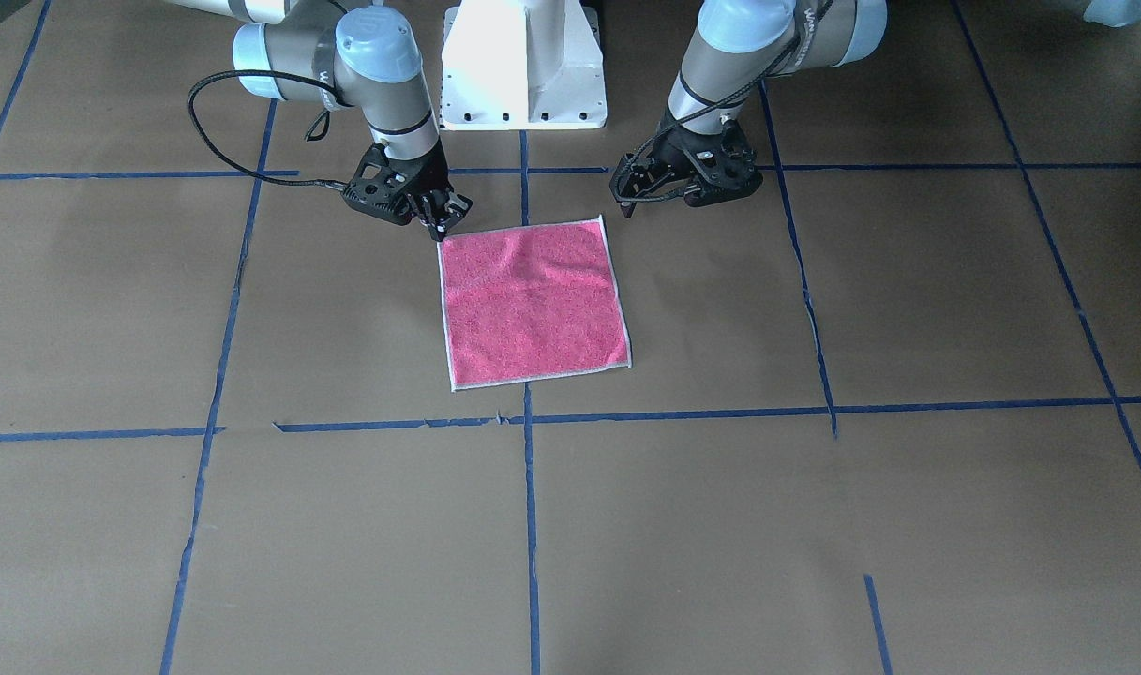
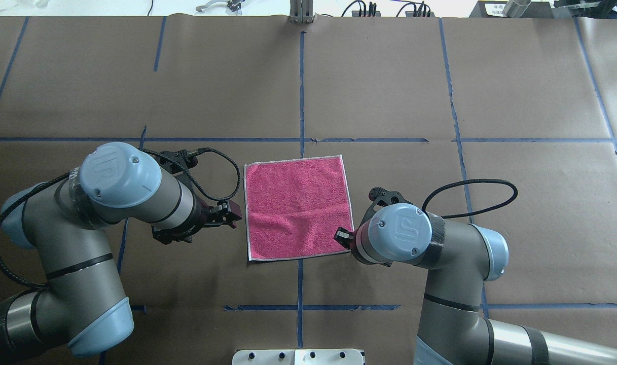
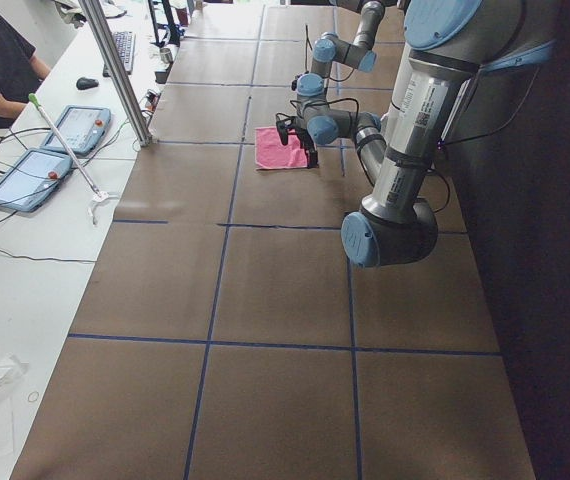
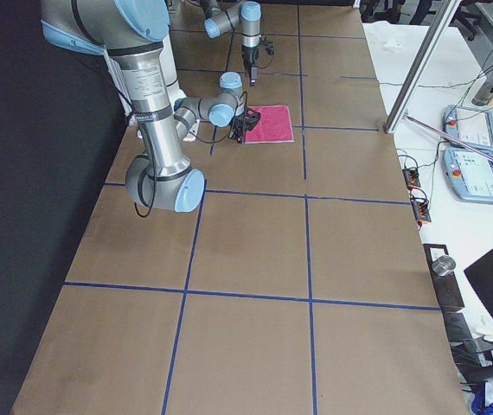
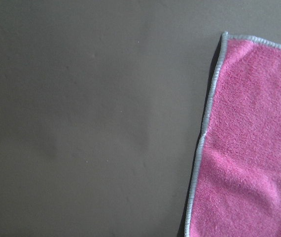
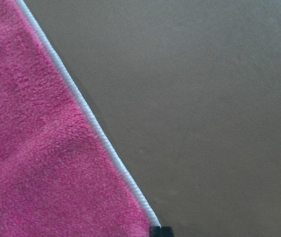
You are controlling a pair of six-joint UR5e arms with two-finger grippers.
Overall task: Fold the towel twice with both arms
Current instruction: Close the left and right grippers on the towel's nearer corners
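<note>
The towel [image 1: 532,300] lies flat and unfolded on the brown table, pink face up, with a slight crease near the robot's side; it also shows in the overhead view [image 2: 298,208]. My left gripper [image 1: 626,199] hovers just off the towel's near corner on my left, jaws apart and empty; in the overhead view [image 2: 233,215] it stands beside the towel's left edge. My right gripper [image 1: 446,220] is at the towel's near corner on my right [image 2: 341,237], jaws closed. The wrist views show the towel's edging [image 5: 202,133] [image 6: 96,128].
The white pedestal base [image 1: 523,66] stands behind the towel between the arms. Blue tape lines [image 1: 531,525] cross the brown paper table. Operator tablets [image 3: 25,175] and a metal post [image 3: 115,70] stand at the table's far side.
</note>
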